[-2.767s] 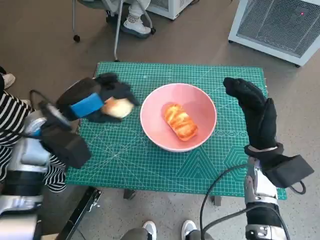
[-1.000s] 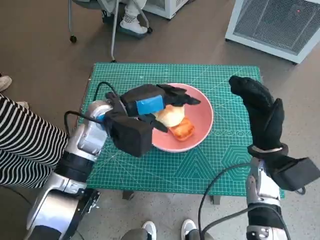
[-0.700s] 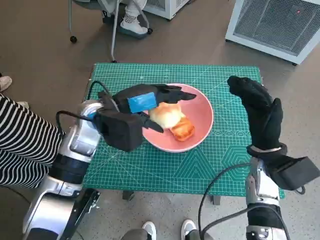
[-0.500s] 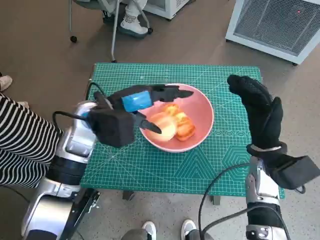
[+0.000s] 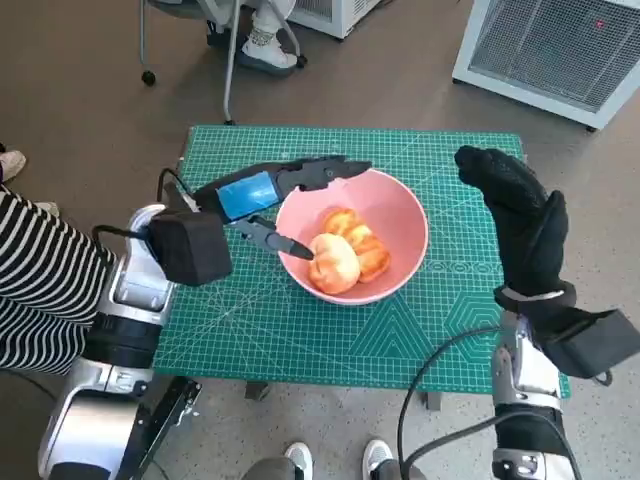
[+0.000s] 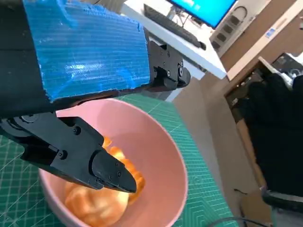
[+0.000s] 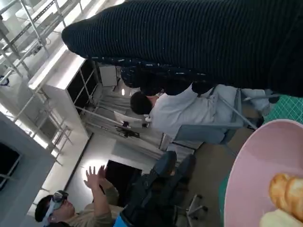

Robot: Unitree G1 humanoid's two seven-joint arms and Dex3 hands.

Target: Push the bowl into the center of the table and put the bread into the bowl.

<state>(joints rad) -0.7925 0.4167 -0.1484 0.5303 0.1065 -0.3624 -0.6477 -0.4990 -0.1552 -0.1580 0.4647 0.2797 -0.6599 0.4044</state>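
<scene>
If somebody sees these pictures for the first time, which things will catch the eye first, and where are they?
The pink bowl near the middle of the green mat stands out most, with two pieces of bread lying in it. The left hand, blue tape on its back, hovers open at the bowl's left rim, holding nothing. The gloved right hand is raised at the mat's right side.
</scene>
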